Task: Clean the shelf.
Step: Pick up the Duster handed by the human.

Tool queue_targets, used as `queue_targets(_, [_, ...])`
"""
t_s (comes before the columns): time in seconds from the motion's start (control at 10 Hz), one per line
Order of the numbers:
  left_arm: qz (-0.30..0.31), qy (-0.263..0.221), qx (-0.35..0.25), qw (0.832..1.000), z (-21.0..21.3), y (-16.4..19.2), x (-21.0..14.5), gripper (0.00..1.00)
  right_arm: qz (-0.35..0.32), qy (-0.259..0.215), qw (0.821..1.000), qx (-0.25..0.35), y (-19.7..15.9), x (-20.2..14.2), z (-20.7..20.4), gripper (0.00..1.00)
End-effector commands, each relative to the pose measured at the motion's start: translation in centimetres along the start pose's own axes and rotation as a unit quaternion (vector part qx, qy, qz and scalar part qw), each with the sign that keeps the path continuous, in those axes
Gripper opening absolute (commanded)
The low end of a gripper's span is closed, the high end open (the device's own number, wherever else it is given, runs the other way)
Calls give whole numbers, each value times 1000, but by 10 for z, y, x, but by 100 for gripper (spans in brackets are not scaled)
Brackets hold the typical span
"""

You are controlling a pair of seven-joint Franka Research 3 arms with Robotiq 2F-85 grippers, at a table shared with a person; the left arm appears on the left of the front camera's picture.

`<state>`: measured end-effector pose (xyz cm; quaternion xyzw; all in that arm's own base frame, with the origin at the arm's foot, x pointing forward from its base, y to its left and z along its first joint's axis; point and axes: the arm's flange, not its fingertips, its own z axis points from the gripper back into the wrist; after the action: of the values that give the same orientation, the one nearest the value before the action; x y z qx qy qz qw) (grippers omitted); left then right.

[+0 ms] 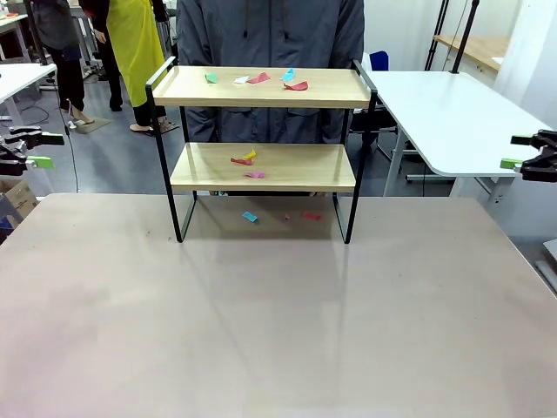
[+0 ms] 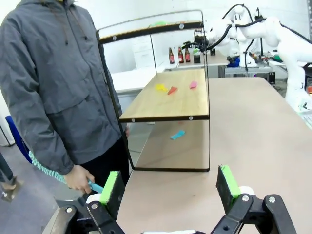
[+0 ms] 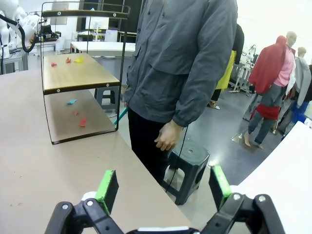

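Nothing cleaned yet, we reckoned: shelf (image 1: 261,170) sat at far side of surface (image 1: 261,331), colored scraps (image 1: 296,85) across both boards and underneath. Left tool (image 1: 45,149) and right tool (image 1: 515,151) hung wide open, empty, off to sides.

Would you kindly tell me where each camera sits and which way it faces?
Front view: fixed on the robot's side, facing the shelf and person; left gripper and right gripper at the edges.
Left wrist view: on that wrist, facing the shelf's end; open jaws below.
Right wrist view: on that wrist, facing its other end; open jaws below.
Both wrist views share shelf and person.
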<state>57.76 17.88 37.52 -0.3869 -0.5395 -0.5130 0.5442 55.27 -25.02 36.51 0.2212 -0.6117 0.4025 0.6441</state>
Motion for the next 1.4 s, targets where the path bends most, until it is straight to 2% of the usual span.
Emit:
queue_targets(0.0, [-4,-28,-2,1000,4,0,12,100,2,-4,1000,-9,-1,13,-2,100])
queue_targets(0.5, [-12,-45,-5,999,8,-9,26,100,16,-9,1000,-11,2,30,1,100])
queue_targets(0.7, [9,-44,-8,999,7,-7,27,100,22,-13,1000,-4,-3,24,1,100])
queue_targets(0.8, [-14,-29,-11,999,7,-5,21,100,22,-13,1000,-4,-3,24,1,100])
queue_targets(1.3, [-14,-29,-11,999,7,-5,21,100,22,-13,1000,-4,-3,24,1,100])
